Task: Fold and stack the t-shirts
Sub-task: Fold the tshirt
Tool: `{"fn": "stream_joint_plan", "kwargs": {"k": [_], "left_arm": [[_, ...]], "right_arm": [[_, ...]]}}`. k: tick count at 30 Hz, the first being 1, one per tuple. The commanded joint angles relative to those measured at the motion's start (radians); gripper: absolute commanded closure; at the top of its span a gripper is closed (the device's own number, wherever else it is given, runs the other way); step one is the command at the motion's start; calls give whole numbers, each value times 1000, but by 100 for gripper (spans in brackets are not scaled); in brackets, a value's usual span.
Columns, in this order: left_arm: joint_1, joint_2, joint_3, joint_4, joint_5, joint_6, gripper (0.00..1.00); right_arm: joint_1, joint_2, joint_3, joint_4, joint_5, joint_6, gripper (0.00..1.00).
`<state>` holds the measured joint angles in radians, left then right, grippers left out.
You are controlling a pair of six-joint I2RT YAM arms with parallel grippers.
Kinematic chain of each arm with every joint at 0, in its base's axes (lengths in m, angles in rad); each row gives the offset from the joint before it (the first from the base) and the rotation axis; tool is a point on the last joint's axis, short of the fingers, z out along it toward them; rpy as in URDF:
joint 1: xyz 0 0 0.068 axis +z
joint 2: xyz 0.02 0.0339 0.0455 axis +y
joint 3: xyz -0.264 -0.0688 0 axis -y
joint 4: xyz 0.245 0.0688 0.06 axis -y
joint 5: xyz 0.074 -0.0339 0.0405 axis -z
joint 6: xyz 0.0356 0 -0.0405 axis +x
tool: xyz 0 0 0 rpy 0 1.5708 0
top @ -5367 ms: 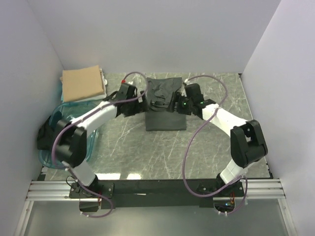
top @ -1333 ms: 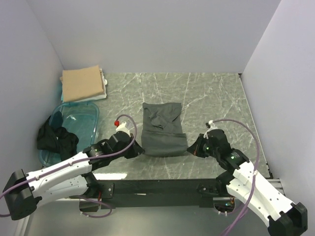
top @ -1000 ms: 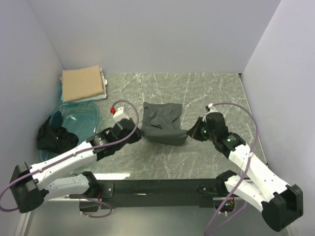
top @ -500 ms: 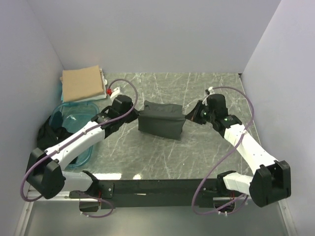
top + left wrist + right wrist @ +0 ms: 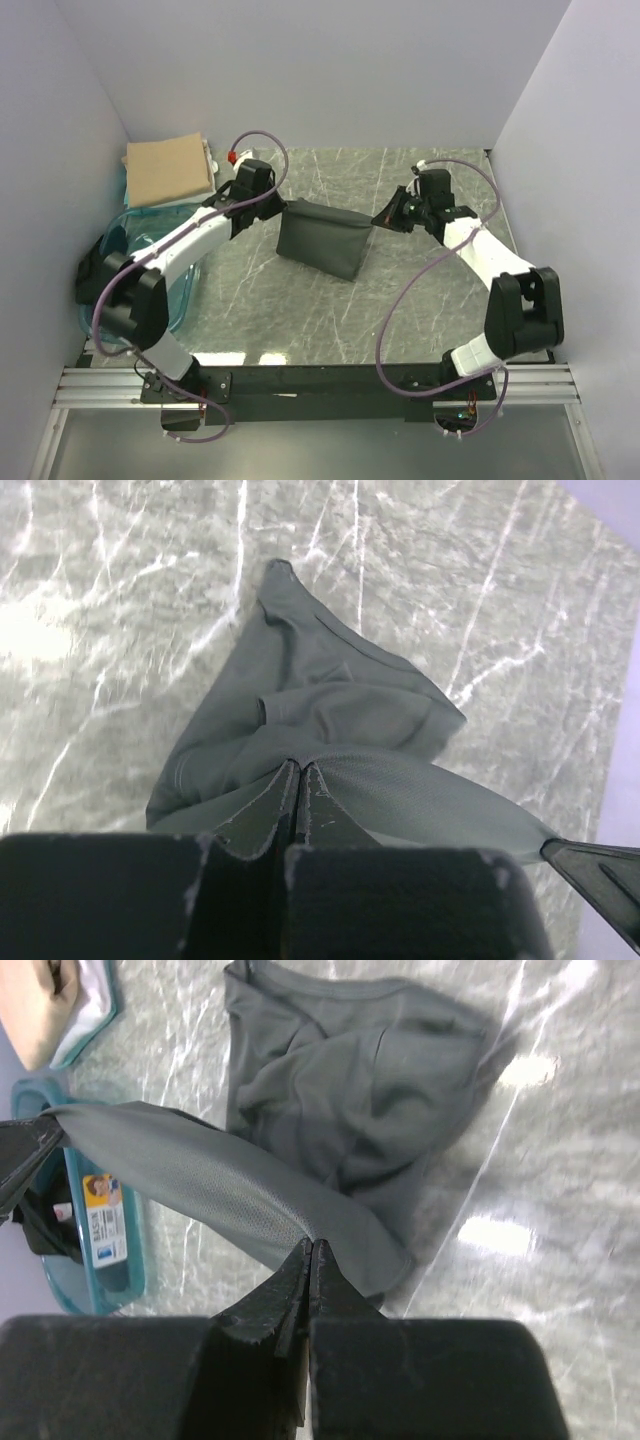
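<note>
A dark charcoal-grey t-shirt (image 5: 322, 240) hangs stretched between my two grippers above the middle of the marble table. My left gripper (image 5: 281, 206) is shut on its left upper corner, seen close in the left wrist view as pinched cloth at the left gripper (image 5: 298, 765). On the other side my right gripper (image 5: 378, 219) is shut on the right upper corner; the right wrist view shows the same pinch at the right gripper (image 5: 311, 1243). The shirt's (image 5: 350, 1090) lower part lies bunched on the table. A folded tan t-shirt (image 5: 168, 170) lies at the back left. Black t-shirts (image 5: 92, 272) sit in the tub.
A translucent teal tub (image 5: 185, 285) stands at the left under my left arm. The tan shirt rests on a white-and-teal item (image 5: 211, 162). White walls close the back and sides. Bare marble table (image 5: 330, 310) lies in front of the hanging shirt.
Both grippers have carried the grey shirt up and towards the back of the table, its near edge hanging free. Both arms now reach far back.
</note>
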<state>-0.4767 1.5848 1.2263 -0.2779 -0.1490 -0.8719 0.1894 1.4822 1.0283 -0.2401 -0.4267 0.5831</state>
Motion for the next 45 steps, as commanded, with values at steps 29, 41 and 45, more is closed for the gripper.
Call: {"fn": "stream_joint_plan", "kwargs": {"k": [29, 41, 45], "left_arm": [[109, 434, 472, -3, 293, 174, 1], [44, 282, 64, 189, 377, 79, 1], [35, 296, 7, 220, 396, 64, 1]], "right_arm": [[-74, 368, 391, 48, -15, -46, 15], [142, 179, 15, 269, -89, 110, 14], [202, 234, 22, 279, -106, 110, 14]]}}
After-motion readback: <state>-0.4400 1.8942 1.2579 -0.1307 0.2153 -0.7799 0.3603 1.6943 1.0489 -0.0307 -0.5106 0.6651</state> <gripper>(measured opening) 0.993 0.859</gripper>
